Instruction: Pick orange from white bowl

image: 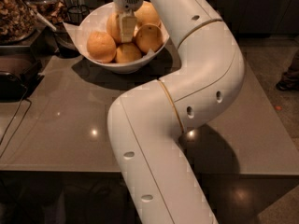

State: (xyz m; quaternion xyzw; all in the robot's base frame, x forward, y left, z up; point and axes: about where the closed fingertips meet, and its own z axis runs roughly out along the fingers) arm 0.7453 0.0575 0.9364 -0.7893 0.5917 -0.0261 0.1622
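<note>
Slip risk: pincer [127, 29] sits btwn oranges [101, 46] in white bowl [126, 68], far-left on table [70, 125]; can't tell if clenched, so round fruit may squirt out.

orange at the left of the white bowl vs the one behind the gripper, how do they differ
The left orange lies uncovered against the white bowl's left wall; the back orange is partly hidden by the gripper, which hangs into the bowl in front of it. The left orange sits nearer the camera, the back orange farther in. Both are round and whole.
</note>
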